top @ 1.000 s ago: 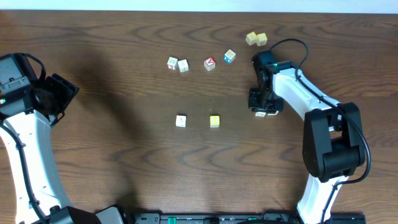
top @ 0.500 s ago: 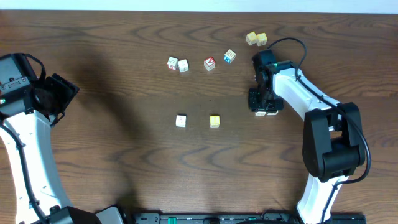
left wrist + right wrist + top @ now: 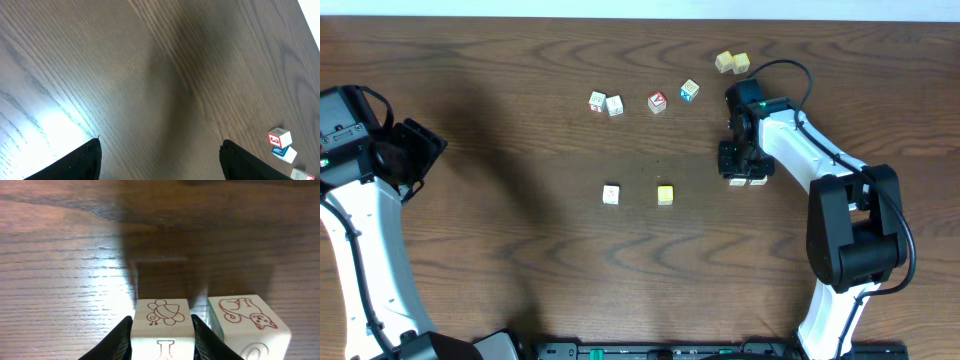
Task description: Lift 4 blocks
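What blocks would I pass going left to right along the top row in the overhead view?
First white block → second white block → red block → blue block → first pale yellow block → second pale yellow block.

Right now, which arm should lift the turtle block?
Right. The right gripper hugs both sides of the turtle block; the left gripper hangs open far across the table.

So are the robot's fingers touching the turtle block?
Touching. In the right wrist view, the fingers of the right gripper sit flush against both sides of the turtle block, no gap.
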`<control>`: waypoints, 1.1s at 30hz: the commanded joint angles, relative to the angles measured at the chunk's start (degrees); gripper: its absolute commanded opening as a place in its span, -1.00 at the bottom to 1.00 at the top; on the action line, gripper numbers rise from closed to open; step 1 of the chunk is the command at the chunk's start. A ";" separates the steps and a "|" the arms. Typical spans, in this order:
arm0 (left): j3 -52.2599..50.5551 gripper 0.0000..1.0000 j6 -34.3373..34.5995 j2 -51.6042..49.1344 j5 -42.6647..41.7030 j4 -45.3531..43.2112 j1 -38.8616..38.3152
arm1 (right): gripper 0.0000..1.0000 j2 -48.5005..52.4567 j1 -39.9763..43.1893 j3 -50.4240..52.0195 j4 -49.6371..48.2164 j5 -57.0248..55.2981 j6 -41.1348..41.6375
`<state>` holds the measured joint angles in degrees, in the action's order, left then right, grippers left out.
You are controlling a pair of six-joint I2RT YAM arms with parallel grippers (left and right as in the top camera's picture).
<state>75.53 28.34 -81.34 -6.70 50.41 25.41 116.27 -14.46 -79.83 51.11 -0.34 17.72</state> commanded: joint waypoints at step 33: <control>0.35 0.52 0.04 -0.48 0.33 0.11 0.17 | 0.13 0.66 -8.74 -0.74 -5.79 -0.02 10.58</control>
<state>75.53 28.34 -81.34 -6.70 50.41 25.39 116.27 -22.79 -79.79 45.10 -0.01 28.05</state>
